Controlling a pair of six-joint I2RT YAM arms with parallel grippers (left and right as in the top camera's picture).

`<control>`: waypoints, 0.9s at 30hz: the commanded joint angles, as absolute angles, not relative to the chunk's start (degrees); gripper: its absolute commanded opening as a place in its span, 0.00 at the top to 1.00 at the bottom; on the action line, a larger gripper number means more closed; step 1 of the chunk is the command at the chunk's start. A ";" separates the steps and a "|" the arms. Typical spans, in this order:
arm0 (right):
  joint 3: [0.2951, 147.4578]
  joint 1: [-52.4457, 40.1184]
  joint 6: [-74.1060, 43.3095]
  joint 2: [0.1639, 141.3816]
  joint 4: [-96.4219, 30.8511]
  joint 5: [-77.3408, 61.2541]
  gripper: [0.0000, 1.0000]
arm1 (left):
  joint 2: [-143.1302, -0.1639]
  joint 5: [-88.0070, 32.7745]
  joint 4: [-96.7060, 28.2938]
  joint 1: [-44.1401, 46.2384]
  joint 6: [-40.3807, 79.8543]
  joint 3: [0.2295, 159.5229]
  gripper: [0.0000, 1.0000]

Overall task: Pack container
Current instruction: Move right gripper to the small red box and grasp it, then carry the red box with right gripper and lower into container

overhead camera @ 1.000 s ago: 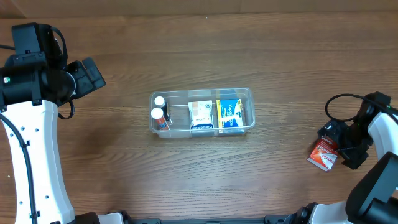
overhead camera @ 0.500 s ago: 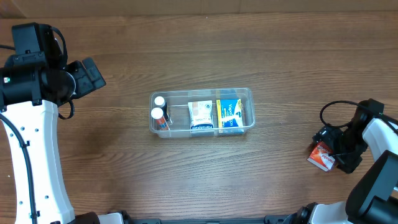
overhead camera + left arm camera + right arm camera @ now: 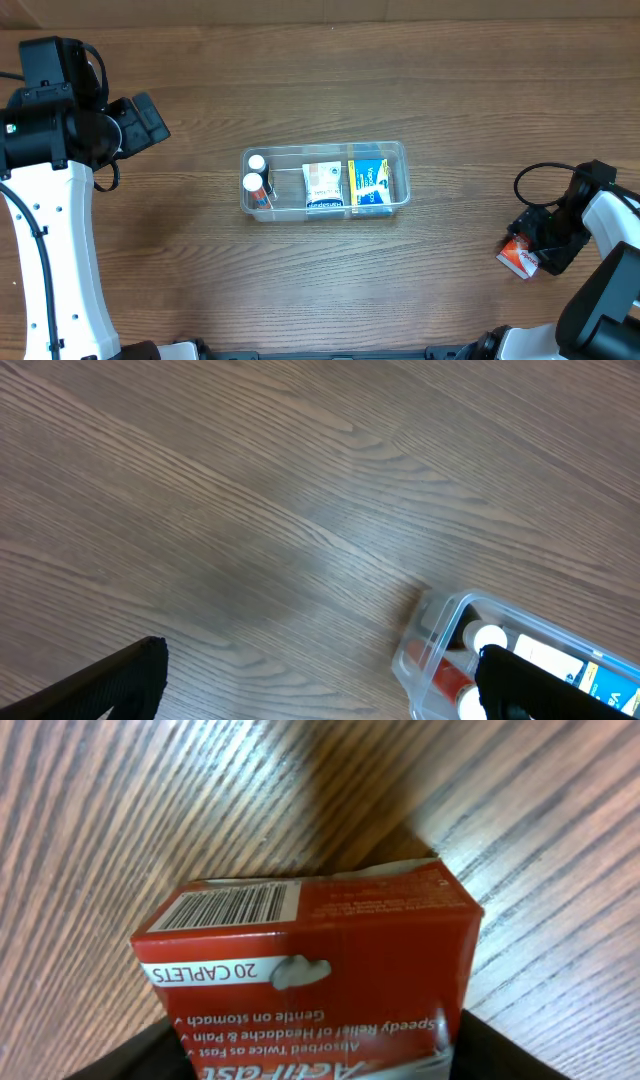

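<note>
The container (image 3: 325, 147), a clear plastic tub, sits at the table's middle. It holds two white-capped bottles (image 3: 256, 172), a white box (image 3: 323, 187) and a blue-and-yellow box (image 3: 370, 184). Its corner (image 3: 425, 645) shows at the lower right of the left wrist view. A red caplet box (image 3: 516, 259) lies far right on the table. My right gripper (image 3: 535, 250) is on it, and the wrist view shows the red box (image 3: 310, 950) filling the gap with a dark finger closing in on each side. My left gripper (image 3: 320, 690) hangs open over bare wood at the far left.
The left arm's white column (image 3: 50, 260) runs down the left edge of the table. A black cable (image 3: 535, 175) loops above the right wrist. Bare wood lies between the container and the red box.
The right gripper is closing its fingers onto the red box, which has shifted slightly toward the near edge. The left arm and the container have not moved.
</note>
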State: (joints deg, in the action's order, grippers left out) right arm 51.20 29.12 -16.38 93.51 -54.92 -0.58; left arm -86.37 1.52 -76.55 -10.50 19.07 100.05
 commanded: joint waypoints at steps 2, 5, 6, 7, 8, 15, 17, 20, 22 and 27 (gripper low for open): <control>50.85 29.21 -16.27 93.58 -54.74 -0.14 0.32 | -86.61 1.67 -76.49 -10.74 17.96 99.57 0.00; 50.85 29.21 -16.29 93.58 -54.72 -0.34 0.34 | -86.61 1.67 -76.49 -10.74 17.96 99.57 0.00; 50.85 29.21 -16.29 93.58 -54.70 -0.71 0.35 | -86.61 1.69 -76.49 -10.74 17.98 99.57 0.00; 50.89 29.21 -16.29 93.58 -54.59 -1.50 0.35 | -86.61 1.67 -76.49 -10.74 17.96 99.57 0.00; 51.00 29.21 -16.27 93.58 -54.46 -2.20 0.36 | -86.61 1.67 -76.49 -10.74 17.96 99.57 0.00; 58.26 29.19 -16.25 93.51 -60.23 -4.47 0.48 | -86.61 1.72 -76.47 -10.74 17.93 99.57 0.00; 62.70 28.56 -16.23 93.19 -64.01 -4.45 0.48 | -86.61 1.67 -76.47 -10.74 17.93 99.57 0.00; 69.21 26.57 -16.23 92.09 -68.53 -4.45 0.48 | -86.61 1.67 -76.47 -10.74 17.96 99.57 0.00; 73.89 24.18 -16.23 91.02 -71.33 -4.43 0.48 | -86.61 1.67 -76.47 -10.74 17.96 99.57 0.00; 85.21 13.23 -16.49 88.03 -76.86 -4.45 0.47 | -86.61 1.67 -76.49 -10.74 17.96 99.57 0.00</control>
